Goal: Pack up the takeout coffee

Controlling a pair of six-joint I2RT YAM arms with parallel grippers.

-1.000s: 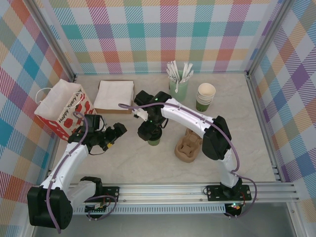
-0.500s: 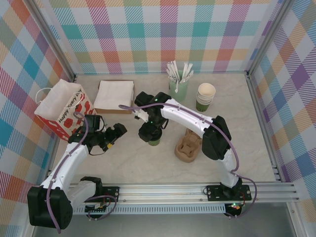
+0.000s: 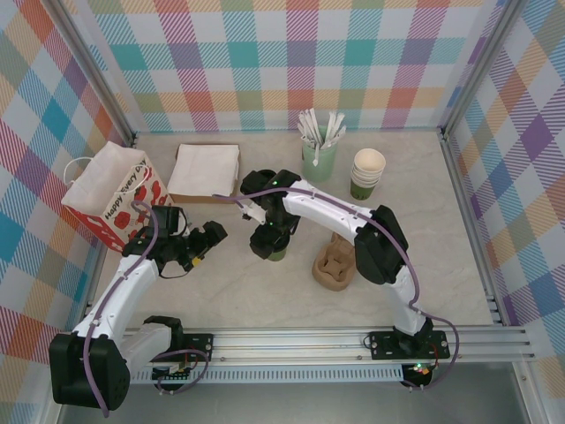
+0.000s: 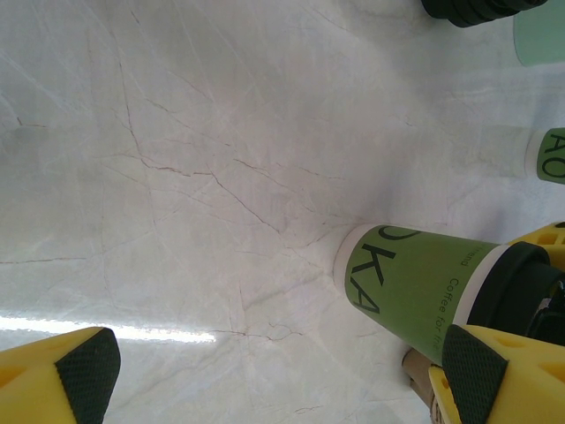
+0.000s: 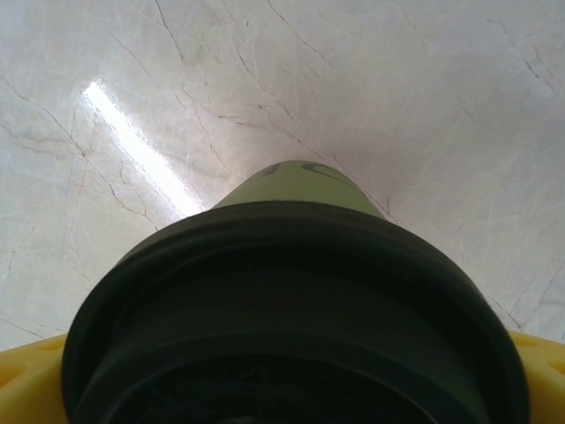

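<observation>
1. table [image 3: 221,291]: pale marbled top, walled in plaid on 3 sides.
2. gift bag [image 3: 110,190]: red and white, upright and open-mouthed, at 9 to 10 o'clock on the table, against the left wall.
3. white paper stack [image 3: 206,170]: flat, at 11 o'clock.
4. cardboard cup carrier [image 3: 335,265]: brown, empty, at 4 o'clock from the coffee and just beside it.
5. stack of lidless cups [image 3: 367,173]: green, at 1 to 2 o'clock.
6. pot of stirrers [image 3: 319,157]: pale green, at 12 to 1 o'clock.
7. takeout coffee [image 3: 276,253]: green cup with a black lid [image 5: 291,309], upright near the table's centre, base on the marble in the left wrist view [image 4: 415,278].
8. right gripper [image 3: 269,240]: over the coffee; in the right wrist view its yellow fingers [image 5: 540,371] sit on both sides of the lid, still wide open and only starting to close on the cup at lid height.
9. left gripper [image 3: 207,237]: at 9 o'clock from the coffee, apart from it; fingers spread wide and holding nothing, the cup beyond its right pad [image 4: 477,371].

status: no step appears done, the coffee is not yet held. the cup is not lifted and sits in neither the carrier nor the bag. left, by my reading: grip the coffee, lift it upright, carry it to its container, lower it in, let go. which container is meant cannot be told; the carrier is nearest.
</observation>
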